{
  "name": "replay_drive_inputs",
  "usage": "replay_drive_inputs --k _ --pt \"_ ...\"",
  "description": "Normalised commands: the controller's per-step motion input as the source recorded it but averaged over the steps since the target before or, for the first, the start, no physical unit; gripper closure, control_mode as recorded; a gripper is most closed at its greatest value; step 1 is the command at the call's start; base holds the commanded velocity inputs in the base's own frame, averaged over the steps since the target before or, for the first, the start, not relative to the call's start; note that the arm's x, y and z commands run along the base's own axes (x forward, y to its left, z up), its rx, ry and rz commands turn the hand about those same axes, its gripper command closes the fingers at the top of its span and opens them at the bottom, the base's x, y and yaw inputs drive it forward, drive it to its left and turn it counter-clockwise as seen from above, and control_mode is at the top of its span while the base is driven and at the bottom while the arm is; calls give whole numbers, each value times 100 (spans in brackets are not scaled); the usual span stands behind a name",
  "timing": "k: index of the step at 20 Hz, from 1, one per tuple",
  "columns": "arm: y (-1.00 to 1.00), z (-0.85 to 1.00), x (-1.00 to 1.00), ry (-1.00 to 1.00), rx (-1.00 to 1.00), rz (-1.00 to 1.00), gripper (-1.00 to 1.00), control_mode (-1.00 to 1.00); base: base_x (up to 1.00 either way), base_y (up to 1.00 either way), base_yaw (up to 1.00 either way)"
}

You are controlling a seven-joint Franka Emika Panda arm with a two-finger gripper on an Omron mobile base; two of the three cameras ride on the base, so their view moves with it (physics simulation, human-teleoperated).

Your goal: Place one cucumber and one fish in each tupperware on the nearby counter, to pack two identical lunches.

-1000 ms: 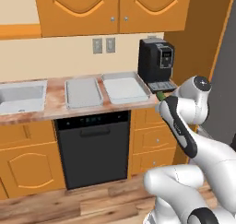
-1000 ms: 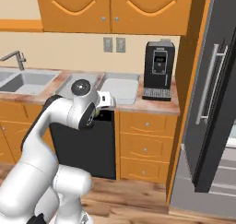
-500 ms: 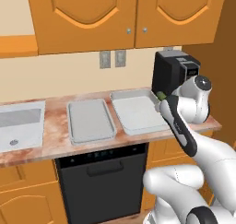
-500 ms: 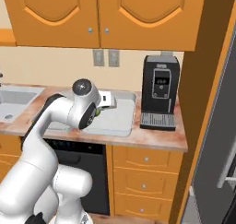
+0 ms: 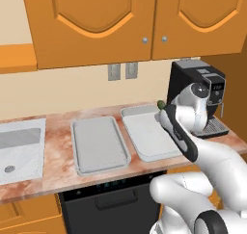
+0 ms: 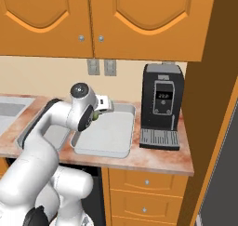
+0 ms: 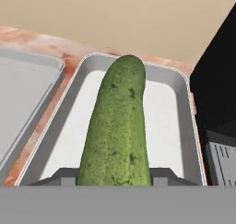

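At nine o'clock in the left base view the steel sink is set into the pinkish marbled counter. To its right lie two pale grey tupperware trays side by side, the left tray and the right tray, close together without touching. Over the right tray's far edge hangs the gripper, closed on a dark green cucumber whose rounded tip pokes out above the hand. In the hand view the cucumber runs from six o'clock up towards twelve, held between the fingers above the right tray, with the left tray's corner at nine o'clock. At three o'clock on the counter stands a black coffee machine, just beside the right tray. Orange wall cabinets hang above, with two wall sockets beneath them.
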Motion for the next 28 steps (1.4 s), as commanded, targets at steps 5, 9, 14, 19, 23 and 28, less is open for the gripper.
replay_drive_inputs --k 5,9,14,19,23,28 --pt "45 -81 46 0 -1 0 100 -100 0 0 0" --pt "8 -49 52 2 0 -1 100 -100 0 0 0" --pt "0 -26 50 10 0 -1 100 -100 0 0 0" --pt "0 -23 54 10 0 -1 100 -100 0 0 0" --pt "0 -46 48 1 0 0 100 -100 0 0 0" --pt "0 -41 32 -1 0 0 -100 -100 0 0 0"
